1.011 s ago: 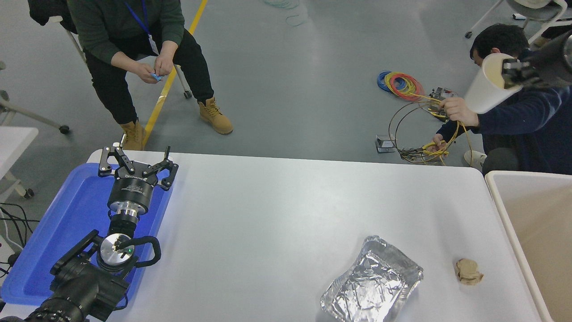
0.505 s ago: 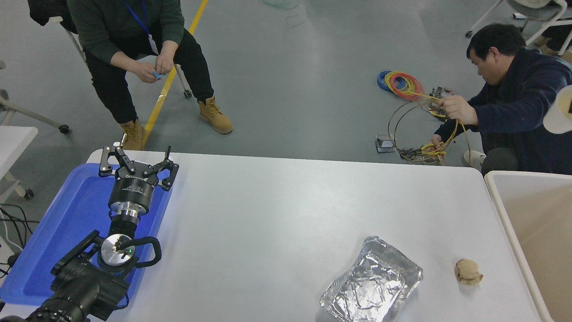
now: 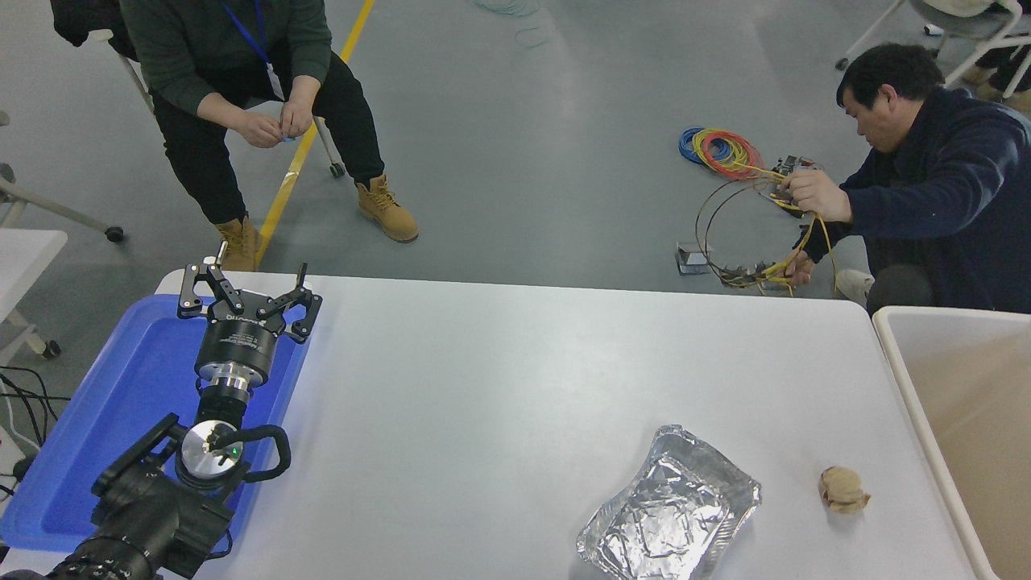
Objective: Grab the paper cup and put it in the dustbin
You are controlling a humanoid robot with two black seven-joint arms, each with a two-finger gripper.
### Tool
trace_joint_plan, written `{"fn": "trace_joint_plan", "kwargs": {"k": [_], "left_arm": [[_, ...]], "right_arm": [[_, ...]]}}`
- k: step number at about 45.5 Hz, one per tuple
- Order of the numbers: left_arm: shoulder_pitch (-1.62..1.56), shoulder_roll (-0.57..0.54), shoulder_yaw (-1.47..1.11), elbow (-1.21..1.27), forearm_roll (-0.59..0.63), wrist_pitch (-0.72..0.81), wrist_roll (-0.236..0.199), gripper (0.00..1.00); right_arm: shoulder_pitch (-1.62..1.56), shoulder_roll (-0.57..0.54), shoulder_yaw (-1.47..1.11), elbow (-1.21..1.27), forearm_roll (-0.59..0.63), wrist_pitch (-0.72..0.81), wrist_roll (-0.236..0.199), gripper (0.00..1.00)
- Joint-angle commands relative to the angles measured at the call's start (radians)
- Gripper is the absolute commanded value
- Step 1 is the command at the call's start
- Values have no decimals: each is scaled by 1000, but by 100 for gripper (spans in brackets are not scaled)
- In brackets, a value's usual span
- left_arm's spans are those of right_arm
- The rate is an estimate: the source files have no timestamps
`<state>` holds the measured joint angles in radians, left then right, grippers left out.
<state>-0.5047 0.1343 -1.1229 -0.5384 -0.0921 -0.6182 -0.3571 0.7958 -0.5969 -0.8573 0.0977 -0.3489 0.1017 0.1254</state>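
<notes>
Left tool (image 3: 246, 294) parked over blue plastic tray (image 3: 121, 403) at worktop's (image 3: 499, 379) left end, fingers spread, grasping nothing. Right arm and its tool out of frame. Paper cup not visible anywhere in view. Dustbin (image 3: 902, 379) at right edge, white rim, tan inside, touching worktop's right end. Crumpled foil tray (image 3: 668, 507) near front edge; brown paper ball (image 3: 842, 489) just right of it, apart. Two people beyond far side.

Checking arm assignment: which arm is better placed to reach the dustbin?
Probably right: the dustbin sits at the far right, while the left gripper is parked open over the blue tray, far left. Right arm is out of view.
</notes>
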Motion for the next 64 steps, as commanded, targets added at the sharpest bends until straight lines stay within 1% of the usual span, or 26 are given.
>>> {"fn": "trace_joint_plan", "kwargs": {"k": [1, 14, 31, 33, 34, 37, 40, 44, 45, 46, 47, 64], "left_arm": [[0, 1, 0, 0, 0, 0, 0, 100], [0, -1, 0, 0, 0, 0, 0, 100], [0, 1, 0, 0, 0, 0, 0, 100], [0, -1, 0, 0, 0, 0, 0, 100], [0, 1, 0, 0, 0, 0, 0, 100], [0, 1, 0, 0, 0, 0, 0, 100], [0, -1, 0, 0, 0, 0, 0, 100], [0, 1, 0, 0, 0, 0, 0, 100], [0, -1, 0, 0, 0, 0, 0, 100], [0, -1, 0, 0, 0, 0, 0, 100], [0, 1, 0, 0, 0, 0, 0, 100], [0, -1, 0, 0, 0, 0, 0, 100]], "right_arm": [[-158, 37, 92, -15, 11, -56, -35, 0], [-199, 71, 103, -16, 19, -74, -39, 0], [-199, 71, 104, -15, 19, -76, -43, 0], [-199, 71, 104, -16, 22, -76, -47, 18], [-199, 71, 104, -16, 25, -76, -47, 24], [-199, 69, 103, -16, 27, -77, -47, 36], [-199, 71, 103, -15, 28, -79, -47, 56], [-190, 71, 101, -15, 28, -85, -47, 78], [-188, 71, 101, -15, 28, -92, -47, 85], [-187, 71, 101, -15, 30, -108, -47, 98], [-185, 71, 101, -15, 28, -115, -47, 99], [-112, 80, 101, -13, 28, -119, -47, 100]]}}
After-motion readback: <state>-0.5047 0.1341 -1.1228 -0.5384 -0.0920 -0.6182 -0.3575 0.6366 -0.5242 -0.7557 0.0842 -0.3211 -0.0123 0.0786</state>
